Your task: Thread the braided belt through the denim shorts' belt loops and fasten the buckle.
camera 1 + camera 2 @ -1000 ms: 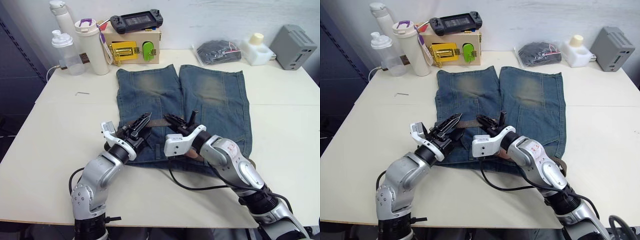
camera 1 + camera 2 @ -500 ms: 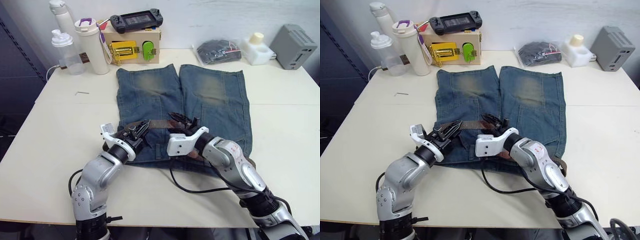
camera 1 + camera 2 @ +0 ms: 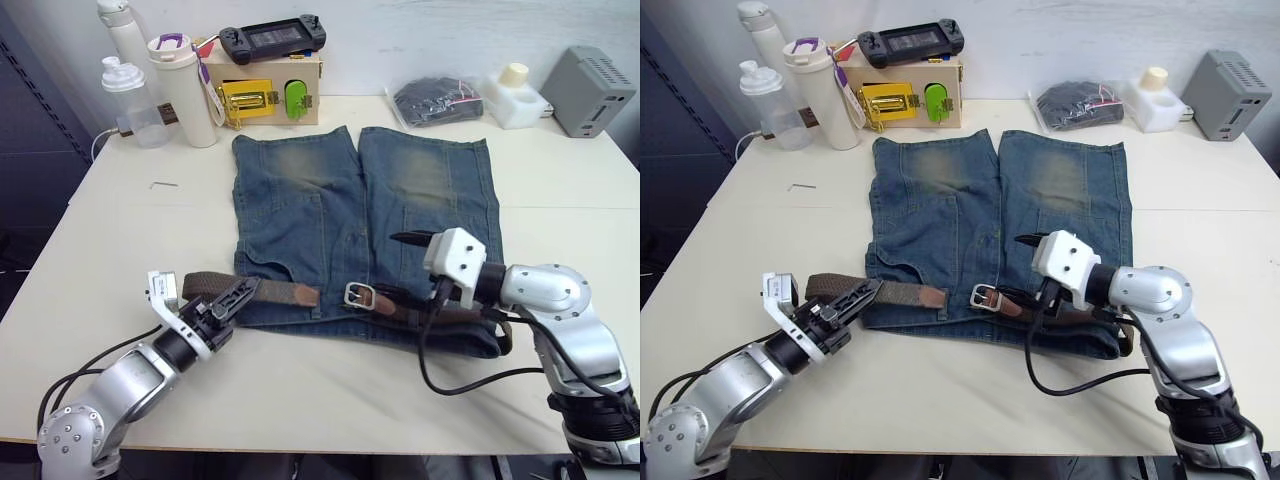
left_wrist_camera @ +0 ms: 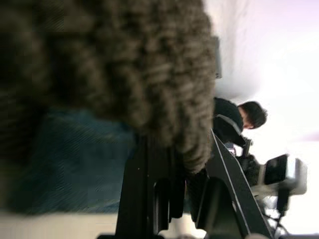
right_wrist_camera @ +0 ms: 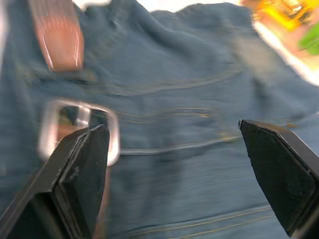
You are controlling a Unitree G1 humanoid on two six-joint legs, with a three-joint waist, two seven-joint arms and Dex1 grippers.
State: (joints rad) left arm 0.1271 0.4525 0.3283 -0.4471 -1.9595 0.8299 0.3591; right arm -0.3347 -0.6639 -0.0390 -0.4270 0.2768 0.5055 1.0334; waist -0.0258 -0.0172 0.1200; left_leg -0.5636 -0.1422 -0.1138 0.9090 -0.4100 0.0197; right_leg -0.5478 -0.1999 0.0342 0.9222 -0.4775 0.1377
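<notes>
1. Your shorts [image 3: 330,210] lay flat on the table [image 3: 120,220] with the waist toward you. The belt [image 3: 290,293] ran along the waistband, its long axis crosswise to your arms.
2. The tan-tipped free end of the belt stopped just short of the buckle [image 3: 358,295], which sat near the middle of the waist. A small gap separated them.
3. Your left gripper [image 3: 238,292] had its fingers pinched on the belt at the waist's left corner. The left wrist view showed coarse weave clamped between the black fingers [image 4: 149,199].
4. Your right gripper [image 3: 1025,240] hovered over the right leg with its fingers spread wide and nothing between them. In the right wrist view the buckle [image 5: 79,130] lay just beyond one fingertip [image 5: 82,169].
5. The buckle lay down and toward your left from the right gripper, so I judged that arm the nearer one for it. The left already held the strap that must feed toward it.
6. The belt was a thick, rough, dark brown braid that would flex and sag. The buckle was a smooth silver rectangular frame, hard and slippery. The faded denim looked soft and lightly rumpled. I could not make out the loops clearly.
</notes>
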